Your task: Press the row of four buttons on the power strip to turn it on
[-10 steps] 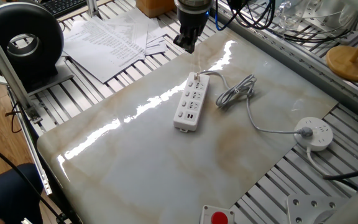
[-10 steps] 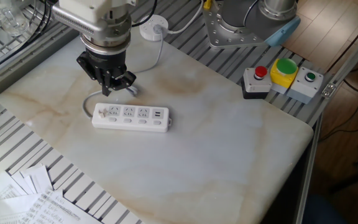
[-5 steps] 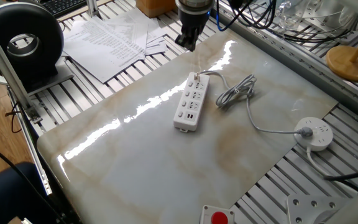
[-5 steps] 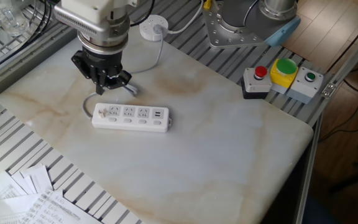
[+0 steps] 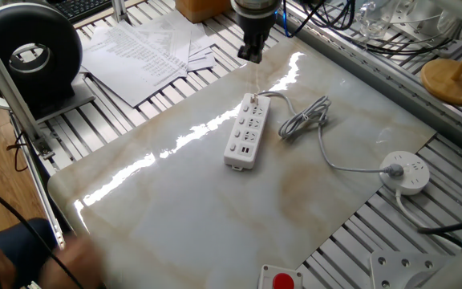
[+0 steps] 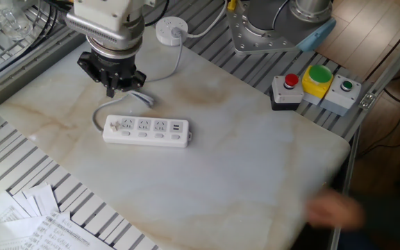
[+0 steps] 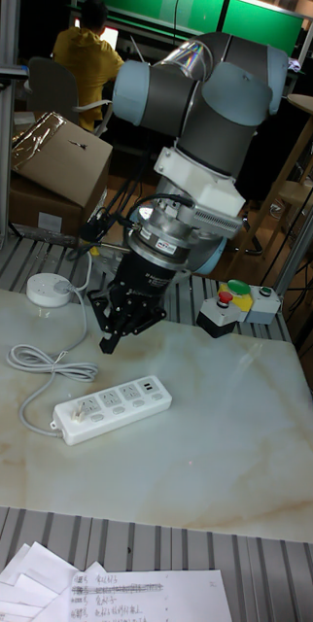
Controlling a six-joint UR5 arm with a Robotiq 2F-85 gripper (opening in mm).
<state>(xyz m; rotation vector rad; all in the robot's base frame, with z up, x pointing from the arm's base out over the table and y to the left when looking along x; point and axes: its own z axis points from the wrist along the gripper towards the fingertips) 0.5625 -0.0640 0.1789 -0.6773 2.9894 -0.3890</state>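
Note:
The power strip point(image 5: 245, 132) point(image 6: 146, 130) point(image 7: 110, 408) lies flat on the marble tabletop point(image 6: 242, 160). Its row of four buttons point(image 6: 144, 138) point(image 7: 113, 419) runs along one long edge as small white switches. My gripper point(image 5: 251, 54) point(image 6: 112, 88) point(image 7: 107, 341) hangs in the air beyond the cable end of the strip, not touching it. In the tall fixed view its fingers meet in a single tip, holding nothing.
The strip's white cable point(image 5: 304, 120) coils beside it and runs to a round white socket puck point(image 5: 405, 172) point(image 6: 171, 29). A control box with red and green buttons point(image 6: 312, 86) sits at the table edge. Papers point(image 5: 152, 53) lie off the marble. A blurred hand point(image 6: 333, 208) shows at one edge.
My gripper has shifted slightly sideways beyond the cable end of the strip. A blurred hand has come in at the table's edge. The strip has not moved.

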